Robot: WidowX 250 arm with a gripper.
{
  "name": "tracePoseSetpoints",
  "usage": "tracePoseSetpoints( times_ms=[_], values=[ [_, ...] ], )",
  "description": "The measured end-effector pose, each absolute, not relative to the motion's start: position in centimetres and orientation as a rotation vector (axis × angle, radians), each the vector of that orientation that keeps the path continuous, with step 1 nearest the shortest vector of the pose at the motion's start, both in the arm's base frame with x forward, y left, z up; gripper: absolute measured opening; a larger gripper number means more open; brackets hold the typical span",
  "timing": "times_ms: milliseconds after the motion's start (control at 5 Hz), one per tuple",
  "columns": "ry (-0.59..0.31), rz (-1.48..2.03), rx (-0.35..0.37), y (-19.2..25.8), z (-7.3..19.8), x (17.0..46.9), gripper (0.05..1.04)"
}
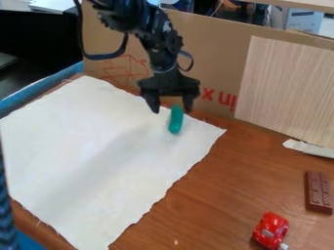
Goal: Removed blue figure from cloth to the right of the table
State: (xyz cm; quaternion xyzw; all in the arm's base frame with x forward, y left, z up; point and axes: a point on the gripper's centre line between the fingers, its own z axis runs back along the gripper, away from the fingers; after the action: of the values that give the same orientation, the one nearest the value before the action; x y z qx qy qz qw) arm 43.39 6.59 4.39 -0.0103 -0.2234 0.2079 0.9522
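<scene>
Toy car [271, 229]: red, at the lower right
Chocolate-like bar [318, 192]: brown, segmented, near the right edge, farther back than the car
Cardboard [221, 53]: upright at the back, with red print
Panel [287, 88]: pale wood grain, in front of the cardboard's right part
White strip [310, 148]: by the panel's foot
Pale box [303, 22]: beyond the cardboard, upper right

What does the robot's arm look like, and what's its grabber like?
The arm is black and chunky, made of knobbly joined parts. Dark cables loop out from its sides. The gripper is black too, with a wide, blocky top and two fingers that get narrower towards their tips.
</scene>
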Motion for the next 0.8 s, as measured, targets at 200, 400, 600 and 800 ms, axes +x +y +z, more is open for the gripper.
tracePoseSetpoints(
  times_ms=[200, 400, 600, 800],
  values=[
    [-0.443, 0.419, -0.009, 6.8, 3.6, 43.6, 1.001],
    [-0.431, 0.433, 0.001, 7.1, 2.6, 43.5, 1.001],
    [-0.427, 0.445, 0.001, 7.2, 2.0, 43.5, 0.947],
    [-0.421, 0.457, 0.009, 7.3, 1.6, 43.6, 0.671]
  ],
)
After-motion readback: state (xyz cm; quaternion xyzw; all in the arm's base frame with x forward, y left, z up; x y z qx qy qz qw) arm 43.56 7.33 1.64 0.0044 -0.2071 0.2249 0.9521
